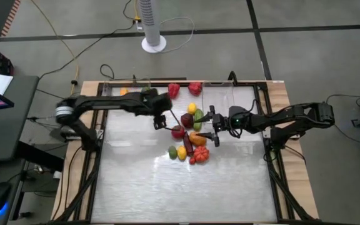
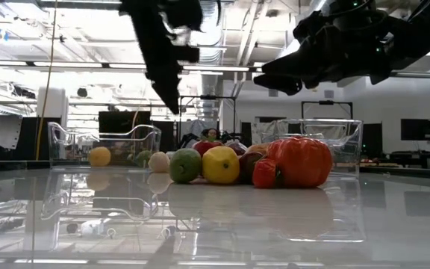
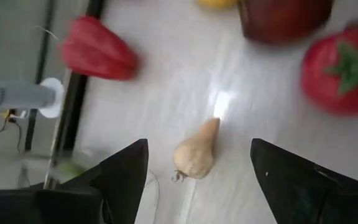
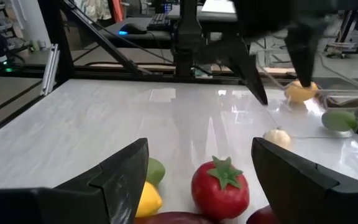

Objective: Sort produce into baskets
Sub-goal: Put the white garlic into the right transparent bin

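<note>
left gripper (image 3: 197,171) fingers: only the tips show in the left wrist view, cut off by the picture's edge.
garlic (image 3: 196,154): in the high view it is hidden under the left gripper.
tomato (image 3: 342,68): blurred and cut off at the picture's edge in the left wrist view.
red pepper (image 3: 98,50): blurred in the left wrist view.
left basket (image 2: 103,143): its contents are small; 1 yellowish piece and 1 green piece show, kinds cannot be told.
right basket (image 2: 327,138): partly hidden behind the produce pile (image 2: 275,163) in the low view.
eggplant (image 4: 179,218): only its top sliver shows in the right wrist view.
</note>
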Tool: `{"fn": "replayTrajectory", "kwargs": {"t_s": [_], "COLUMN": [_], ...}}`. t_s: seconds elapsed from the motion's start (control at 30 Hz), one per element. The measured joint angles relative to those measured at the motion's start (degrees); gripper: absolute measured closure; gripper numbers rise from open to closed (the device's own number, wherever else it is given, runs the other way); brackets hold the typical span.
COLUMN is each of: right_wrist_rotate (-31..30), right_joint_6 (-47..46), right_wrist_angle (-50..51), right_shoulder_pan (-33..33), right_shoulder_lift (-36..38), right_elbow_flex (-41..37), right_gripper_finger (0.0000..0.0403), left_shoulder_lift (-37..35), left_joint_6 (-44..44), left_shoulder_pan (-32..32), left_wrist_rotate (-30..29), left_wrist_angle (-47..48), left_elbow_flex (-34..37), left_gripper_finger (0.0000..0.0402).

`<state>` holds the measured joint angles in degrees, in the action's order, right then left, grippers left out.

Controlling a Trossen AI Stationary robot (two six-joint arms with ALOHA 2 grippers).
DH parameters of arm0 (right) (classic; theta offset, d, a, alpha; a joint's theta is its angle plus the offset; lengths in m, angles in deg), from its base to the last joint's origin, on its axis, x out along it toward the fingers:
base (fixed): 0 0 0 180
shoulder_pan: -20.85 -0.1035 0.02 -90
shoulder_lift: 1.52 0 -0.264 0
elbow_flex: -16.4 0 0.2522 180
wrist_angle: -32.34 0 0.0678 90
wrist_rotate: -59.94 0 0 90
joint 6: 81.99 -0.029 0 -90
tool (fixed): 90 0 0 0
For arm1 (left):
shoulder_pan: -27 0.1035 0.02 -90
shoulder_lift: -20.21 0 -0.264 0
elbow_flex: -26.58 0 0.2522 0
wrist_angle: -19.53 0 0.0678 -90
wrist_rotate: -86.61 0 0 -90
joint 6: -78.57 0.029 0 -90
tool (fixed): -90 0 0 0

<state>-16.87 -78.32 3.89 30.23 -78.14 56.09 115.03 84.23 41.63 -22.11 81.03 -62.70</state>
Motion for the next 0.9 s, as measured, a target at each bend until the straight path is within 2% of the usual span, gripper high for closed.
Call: {"fn": "replayTrajectory", "kwargs": {"t_s": [0.1,0.27,0.57,0.9], "right_wrist_rotate": [0.0,-1.4,-1.8,-1.7], "right_joint_6": [0.7,1.8,2.4,2.9], "right_wrist_angle": [1.4,5.1,9.4,9.0], "right_shoulder_pan": [-0.3,0.6,1.8,0.7], "right_shoulder_lift": [0.0,1.5,7.4,6.1], "right_elbow_flex": [0.0,0.0,0.0,0.0], "right_gripper_finger": [0.0092,0.0092,0.0092,0.0092], "left_shoulder_lift": [5.1,10.6,16.3,21.3], "left_joint_6": [5.5,13.6,18.9,19.5], "left_shoulder_pan": [0.5,0.6,1.2,3.1], "left_wrist_rotate": [2.0,1.9,1.4,-7.4], "left_wrist_angle": [3.6,6.2,6.8,7.0], "left_elbow_flex": [-3.7,-4.7,-4.7,-4.7], "left_gripper_finger": [0.0132,0.0132,0.0132,0.0132]}}
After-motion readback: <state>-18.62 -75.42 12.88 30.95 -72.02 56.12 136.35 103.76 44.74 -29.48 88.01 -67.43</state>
